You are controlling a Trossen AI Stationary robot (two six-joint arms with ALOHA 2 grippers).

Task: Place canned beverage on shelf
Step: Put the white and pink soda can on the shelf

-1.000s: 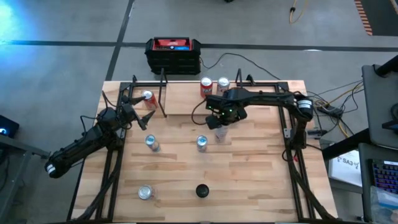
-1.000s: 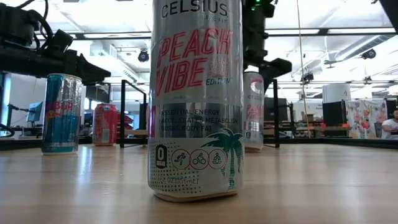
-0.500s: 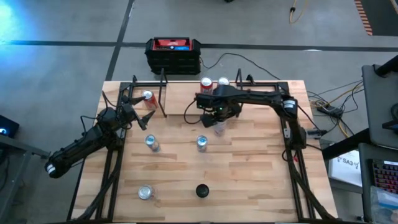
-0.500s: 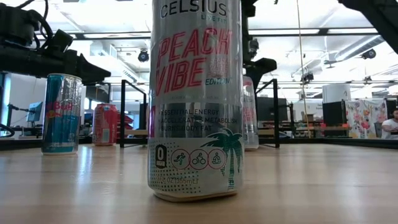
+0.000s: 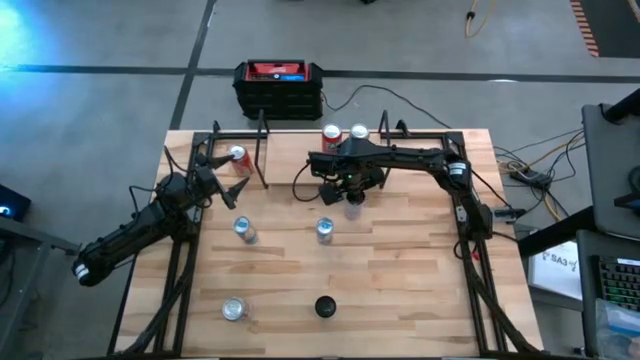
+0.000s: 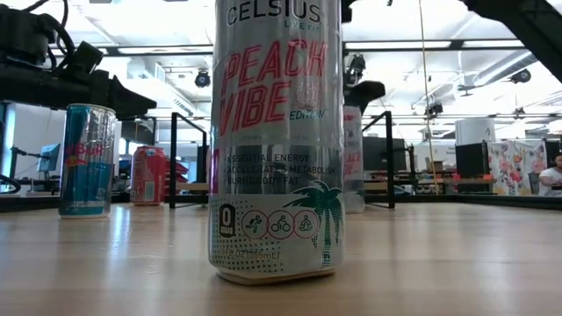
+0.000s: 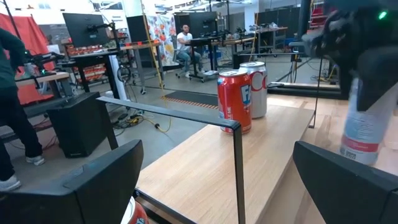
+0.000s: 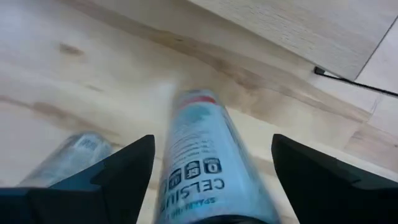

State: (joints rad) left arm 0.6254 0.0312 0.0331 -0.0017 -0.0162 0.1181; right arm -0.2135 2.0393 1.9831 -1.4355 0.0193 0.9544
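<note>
My left fingers sit at the left end of the shelf, spread apart with nothing between them. In the left wrist view both dark fingers show wide apart, with the shelf plank ahead between them and a thin black upright rising from it. A red can stands just beside my left fingers, on the desk just left of the shelf.

Beyond my left fingers, at the far edge of the shelf, two cans stand close together: a red can with white lettering and a silver-and-red can.

My right fingers hover at the front edge of the shelf, near its middle, clamped on the Celsius can. In the right wrist view the can fills the gap between my fingers, with the bare desk below and the shelf plank's edge just ahead. I cannot tell whether the can's base touches the desk.

On my side of the right fingers, well apart from them, a blue-and-silver can and a second silver can stand on the desk.
</note>
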